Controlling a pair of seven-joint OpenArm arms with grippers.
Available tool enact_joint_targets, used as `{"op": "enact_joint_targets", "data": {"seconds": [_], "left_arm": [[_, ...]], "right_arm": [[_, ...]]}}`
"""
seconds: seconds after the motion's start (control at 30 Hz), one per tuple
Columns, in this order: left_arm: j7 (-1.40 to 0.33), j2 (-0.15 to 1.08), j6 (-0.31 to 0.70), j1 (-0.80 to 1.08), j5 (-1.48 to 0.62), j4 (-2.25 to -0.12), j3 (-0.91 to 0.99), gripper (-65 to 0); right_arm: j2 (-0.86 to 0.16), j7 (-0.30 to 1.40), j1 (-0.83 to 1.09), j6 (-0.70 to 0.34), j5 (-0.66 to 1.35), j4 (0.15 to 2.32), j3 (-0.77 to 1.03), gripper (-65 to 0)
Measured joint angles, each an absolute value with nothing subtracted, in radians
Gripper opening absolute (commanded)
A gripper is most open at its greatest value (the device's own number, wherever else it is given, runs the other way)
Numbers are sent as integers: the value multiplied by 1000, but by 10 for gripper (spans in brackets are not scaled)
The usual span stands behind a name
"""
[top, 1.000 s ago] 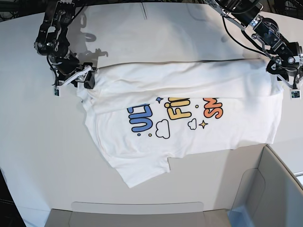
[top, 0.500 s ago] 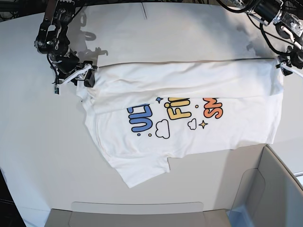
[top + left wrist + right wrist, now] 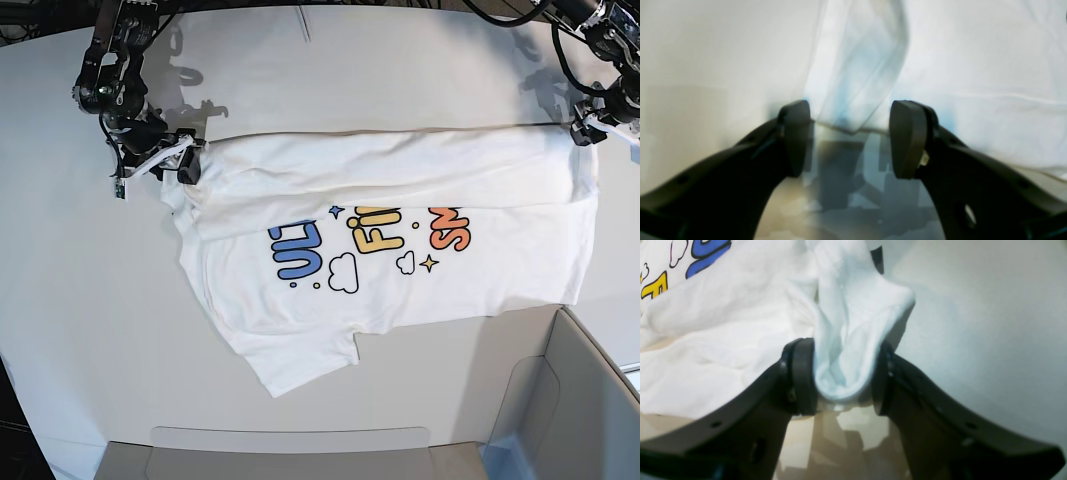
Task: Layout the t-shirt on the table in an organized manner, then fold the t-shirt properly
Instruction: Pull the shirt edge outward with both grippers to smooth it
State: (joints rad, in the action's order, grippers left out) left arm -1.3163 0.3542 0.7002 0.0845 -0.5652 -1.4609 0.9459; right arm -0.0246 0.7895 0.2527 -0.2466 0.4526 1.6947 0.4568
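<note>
table: wide white top carrying everything; plenty of bare surface around the cloth, so the risk is not room but the slick surface, which probably lets the whole garment slide if one end is tugged.
t-shirt: lies across the middle of the table, print up, the far long edge folded over toward the lettering; one sleeve sticks out at the near side. The fold line looks fairly straight, yet the end under the right gripper is bunched. A pull from that end alone would likely skew the fold and drag the letters off line.
right gripper: jaws stand wide with a thick bundle of the shirt's corner between them, apparently gripped. If it lifts away without letting go, the folded edge comes up with it; if it lets go while raised, the wad drops as a lump and spoils the flat layout.
left gripper: jaws spread apart, nothing between them; it sits just beside the shirt's other end. Thin cloth is blurred right in front of the fingertips, so a careless move could snag the edge and unfold it.
sleeve: loose at the near edge, unfolded; it may crumple under the next fold.
</note>
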Motion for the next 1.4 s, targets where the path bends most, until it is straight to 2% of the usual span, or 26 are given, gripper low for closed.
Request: {"op": "enact_joint_targets", "data": {"seconds": [0.37, 0.5, 0.8, 1.1, 1.17, 1.23, 1.4], "left_arm": [[-1167, 354, 697, 80, -353, -1457, 946, -285], [-1150, 350, 697, 16, -261, -1444, 951, -285], [-1146, 356, 697, -26, -259, -1335, 947, -284], [-1018, 387, 704, -47, -282, -1219, 940, -284], [-1015, 403, 702, -46, -287, -1202, 884, -289], [-1019, 402, 699, -47, -287, -1195, 834, -325], [-1019, 381, 697, -48, -294, -1198, 771, -534]], "right_arm": [[-24, 789, 252, -247, 453, 1695, 457, -396], [-25, 788, 258, -247, 453, 1695, 457, -396], [-25, 781, 263, -248, 456, 1695, 457, -396], [-25, 781, 266, -250, 456, 1695, 462, -396], [-25, 781, 266, -250, 456, 1695, 461, -396], [-25, 781, 264, -250, 456, 1695, 460, -396], [-25, 781, 264, -252, 456, 1695, 459, -406]]}}
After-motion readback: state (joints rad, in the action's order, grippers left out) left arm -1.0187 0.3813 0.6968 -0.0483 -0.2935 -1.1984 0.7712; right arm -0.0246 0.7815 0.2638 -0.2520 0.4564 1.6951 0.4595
